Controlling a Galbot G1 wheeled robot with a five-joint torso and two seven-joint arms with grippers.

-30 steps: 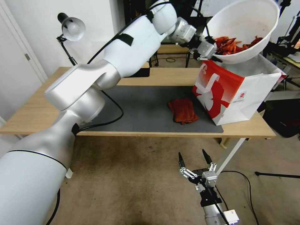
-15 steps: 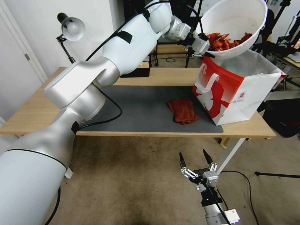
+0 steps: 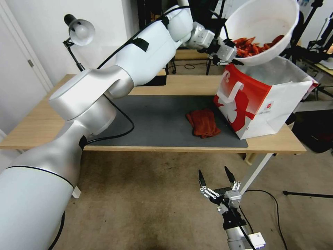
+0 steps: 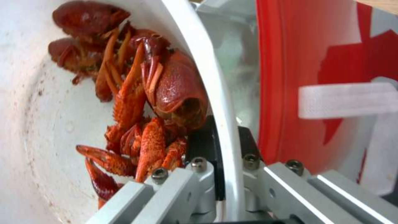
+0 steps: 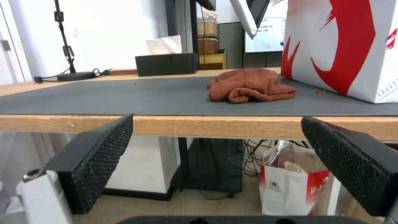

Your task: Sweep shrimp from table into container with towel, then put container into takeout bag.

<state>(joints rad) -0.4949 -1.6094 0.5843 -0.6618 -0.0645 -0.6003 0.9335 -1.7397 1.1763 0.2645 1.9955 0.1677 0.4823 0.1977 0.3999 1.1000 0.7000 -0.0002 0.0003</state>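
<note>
While the left gripper (image 3: 233, 58) is clamped on the rim of the container (image 3: 267, 21), one finger inside and one outside as the left wrist view shows, the white bowl hangs tilted in the air right above the open top of the takeout bag (image 3: 258, 104). The shrimp (image 3: 255, 47) are piled at the low side of the bowl, next to the gripper. The bag stands on the right end of the table (image 3: 41, 121), partly on the dark mat (image 3: 159, 118). The towel (image 3: 203, 122) lies crumpled on the mat just beside the bag. The right gripper (image 3: 215, 178) sits low in front of the table edge, fingers spread wide with nothing in them.
</note>
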